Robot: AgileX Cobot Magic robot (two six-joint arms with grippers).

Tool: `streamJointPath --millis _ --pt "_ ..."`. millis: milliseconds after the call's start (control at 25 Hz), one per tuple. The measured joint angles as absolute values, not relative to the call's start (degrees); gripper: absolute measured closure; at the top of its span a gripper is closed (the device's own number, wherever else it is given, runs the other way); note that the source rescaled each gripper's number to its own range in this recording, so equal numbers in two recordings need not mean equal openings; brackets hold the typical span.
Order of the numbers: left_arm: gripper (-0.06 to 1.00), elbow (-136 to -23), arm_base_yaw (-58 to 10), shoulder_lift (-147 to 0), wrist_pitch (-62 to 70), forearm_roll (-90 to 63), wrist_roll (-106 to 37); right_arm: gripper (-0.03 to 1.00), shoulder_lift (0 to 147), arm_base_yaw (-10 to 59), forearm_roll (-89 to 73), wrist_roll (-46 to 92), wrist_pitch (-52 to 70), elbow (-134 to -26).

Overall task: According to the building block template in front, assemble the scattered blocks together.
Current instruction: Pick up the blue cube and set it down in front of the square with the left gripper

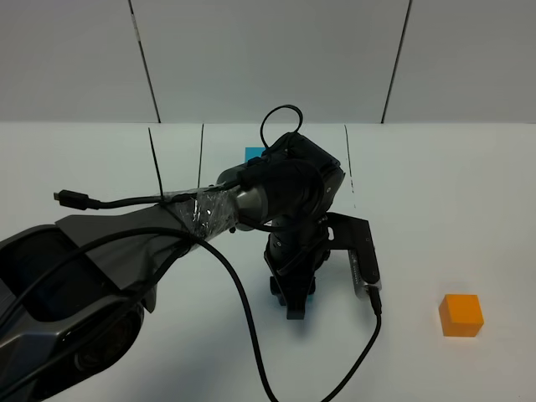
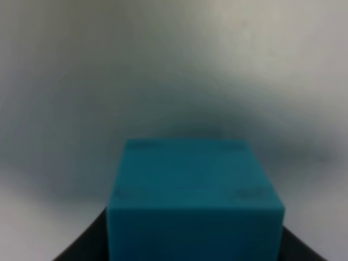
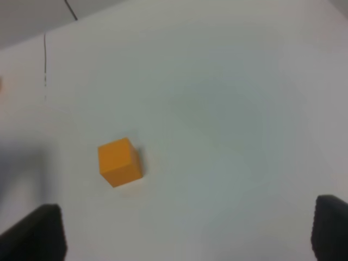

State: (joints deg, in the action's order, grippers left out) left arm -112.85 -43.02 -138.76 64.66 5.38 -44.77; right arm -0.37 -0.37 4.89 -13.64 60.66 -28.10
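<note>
My left gripper (image 1: 293, 303) points down at the middle of the table and is shut on the sky-blue cube (image 2: 196, 201). The cube fills the space between the dark fingers (image 2: 81, 249) in the left wrist view. Only a sliver of this cube (image 1: 309, 289) shows in the exterior view. The orange cube (image 1: 461, 316) lies alone at the right and also shows in the right wrist view (image 3: 119, 161). My right gripper (image 3: 185, 239) is open above the table, apart from the orange cube. The template's blue cube (image 1: 253, 154) peeks out behind the left arm; its orange half is hidden.
The left arm (image 1: 126, 251) and its looping black cable (image 1: 251, 335) stretch across the left and centre of the white table (image 1: 435, 201). Thin dark lines (image 1: 156, 167) mark the tabletop near the back. A grey panelled wall (image 1: 268, 59) stands behind.
</note>
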Motion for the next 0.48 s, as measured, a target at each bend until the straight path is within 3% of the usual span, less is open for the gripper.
streamJointPath --millis 480 --pt "0.94 -112.9 -43.27 -139.57 61.64 4.41 -49.66 0.17 -0.37 -0.37 4.89 -13.64 60.66 -28.1"
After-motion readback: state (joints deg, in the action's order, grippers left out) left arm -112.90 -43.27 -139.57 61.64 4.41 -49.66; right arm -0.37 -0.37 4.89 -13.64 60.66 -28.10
